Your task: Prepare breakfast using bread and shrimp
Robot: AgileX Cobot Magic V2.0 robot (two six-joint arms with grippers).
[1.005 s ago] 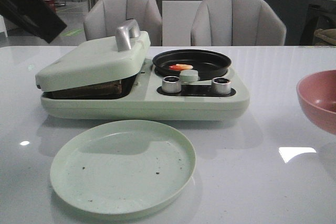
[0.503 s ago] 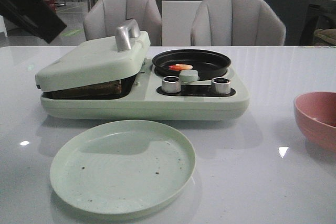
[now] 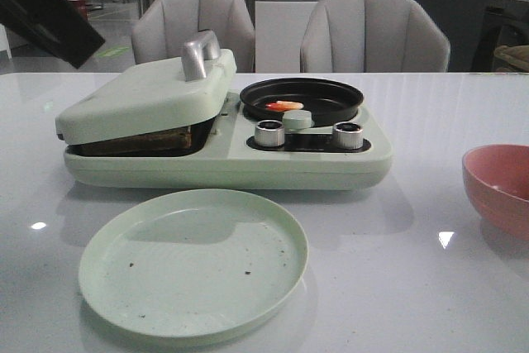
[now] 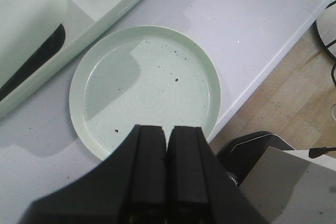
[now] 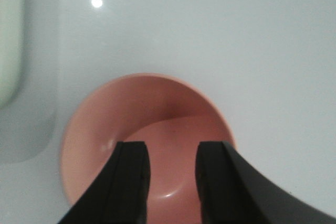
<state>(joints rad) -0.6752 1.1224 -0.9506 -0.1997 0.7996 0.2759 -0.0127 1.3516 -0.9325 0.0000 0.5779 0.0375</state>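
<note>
Front view dim, slightly grainy, colours muted; room behind darker than white table; small bright ceiling-light reflections on tabletop, near pale green plate and beside pink bowl; soft shadow under breakfast maker falls toward camera, across plate. Left wrist view brighter, sharp; shadow crosses plate. Right wrist view soft, bowl slightly out of focus; one round glare spot on table; black fingers crisp-edged.

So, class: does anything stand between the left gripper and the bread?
Yes. The bread lies inside the green cooker under its hinged lid, which sits down on it, only a dark edge showing. The left gripper, fingers together, hangs over the green plate.
</note>
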